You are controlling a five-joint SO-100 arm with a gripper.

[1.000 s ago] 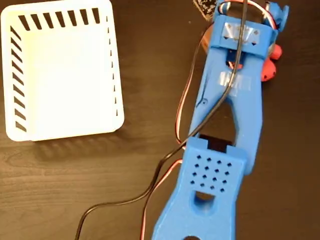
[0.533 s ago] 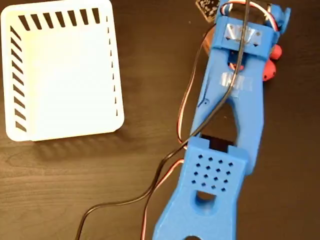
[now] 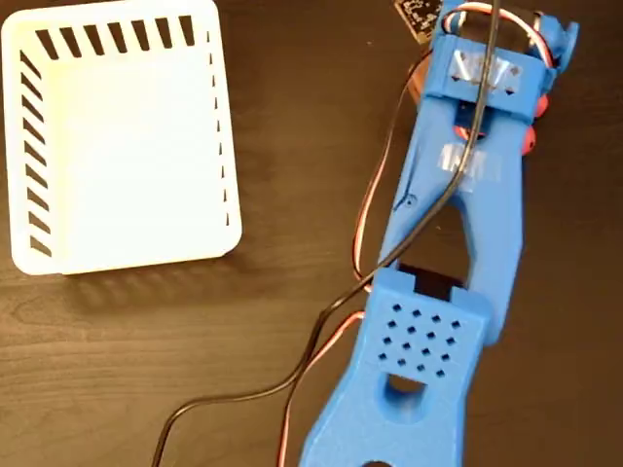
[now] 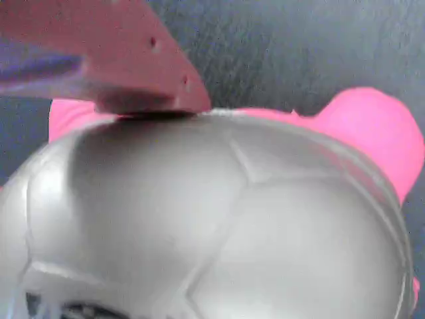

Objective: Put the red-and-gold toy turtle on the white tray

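Note:
In the fixed view the red-and-gold toy turtle (image 3: pixel 530 142) lies at the top right, mostly hidden under my blue arm. Only its red feet and the black printed code (image 3: pixel 419 17) on its shell stick out. My gripper (image 3: pixel 482 60) sits right over it, fingertips hidden. In the wrist view the turtle's domed shell (image 4: pixel 219 219) fills the frame and looks silvery, with a pink limb (image 4: pixel 382 133) at the right. One finger (image 4: pixel 126 60) presses on the shell's top edge; the other finger is out of sight. The white tray (image 3: pixel 136 255) stands empty at the upper left, far from the turtle.
The dark wooden table (image 3: pixel 292 117) lies bare between tray and arm. Black and red cables (image 3: pixel 321 331) trail from the arm down to the bottom edge. The arm's blue base (image 3: pixel 409 389) fills the lower right.
The arm's head has shifted slightly right and down. The turtle's code patch moved the same way with it, but the red feet stayed almost where they were.

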